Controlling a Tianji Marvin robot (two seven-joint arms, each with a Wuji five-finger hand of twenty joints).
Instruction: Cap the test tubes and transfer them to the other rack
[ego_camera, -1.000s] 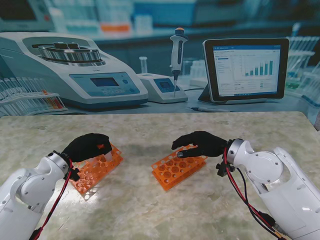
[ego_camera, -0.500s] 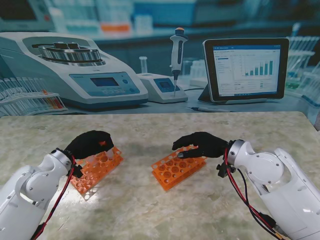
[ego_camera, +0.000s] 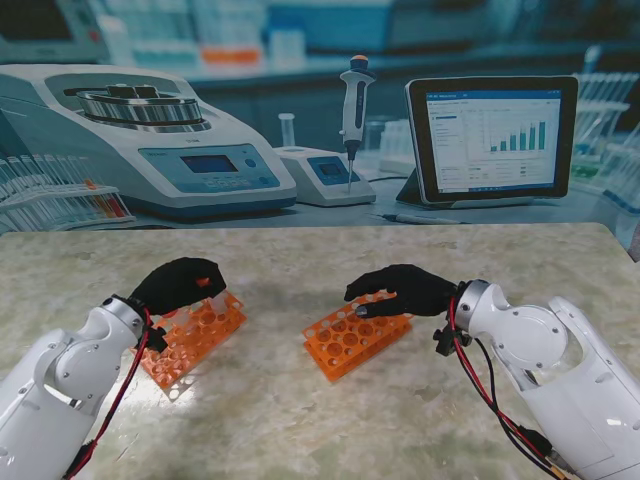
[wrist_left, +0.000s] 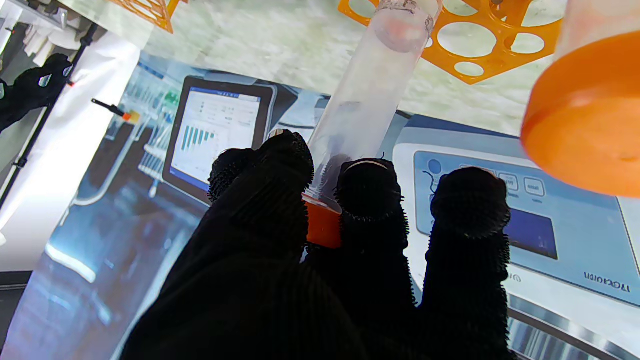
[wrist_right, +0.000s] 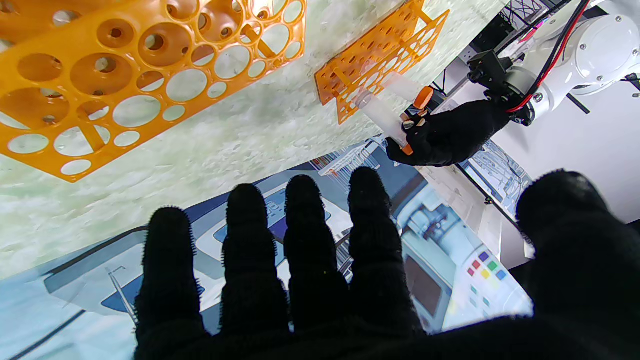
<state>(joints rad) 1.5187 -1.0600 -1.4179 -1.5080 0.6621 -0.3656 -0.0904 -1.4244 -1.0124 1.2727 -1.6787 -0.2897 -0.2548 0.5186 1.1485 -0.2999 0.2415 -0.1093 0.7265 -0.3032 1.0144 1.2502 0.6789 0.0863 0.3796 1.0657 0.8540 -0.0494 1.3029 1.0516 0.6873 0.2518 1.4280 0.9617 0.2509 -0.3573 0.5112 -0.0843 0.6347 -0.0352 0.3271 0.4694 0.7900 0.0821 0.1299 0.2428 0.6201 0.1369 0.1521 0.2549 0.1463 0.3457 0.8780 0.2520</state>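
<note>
Held tube: clear plastic, orange cap on its upper end, lifted above the left rack, its open-looking bottom end toward that rack.
Second tube: orange-capped, beside the first.
Left rack: orange, perforated, flat on the table.
Right rack: orange, holes empty.

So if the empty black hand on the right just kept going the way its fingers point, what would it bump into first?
Probably nothing soon. The right hand hovers over its orange rack, fingers pointing toward the left hand and its tube; bare table lies between. Height is unclear.
</note>
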